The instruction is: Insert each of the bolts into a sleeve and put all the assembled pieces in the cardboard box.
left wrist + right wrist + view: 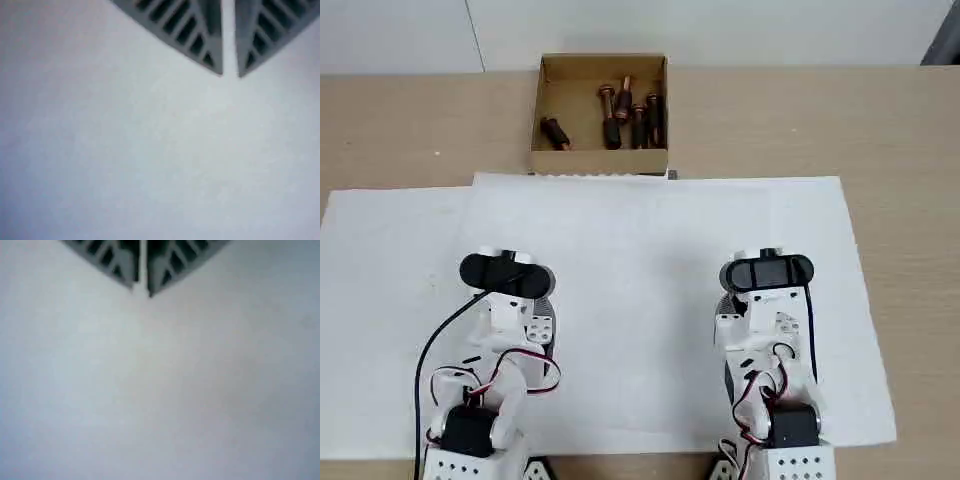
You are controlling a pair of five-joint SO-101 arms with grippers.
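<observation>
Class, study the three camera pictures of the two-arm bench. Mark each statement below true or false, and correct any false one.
1. Bolts lie inside the box. True.
2. The box stands on the paper. False: it stands on the table, at the paper's far edge.
3. The left gripper holds a bolt. False: it is shut on nothing, above the paper.
4. The right gripper is shut. True.
</observation>
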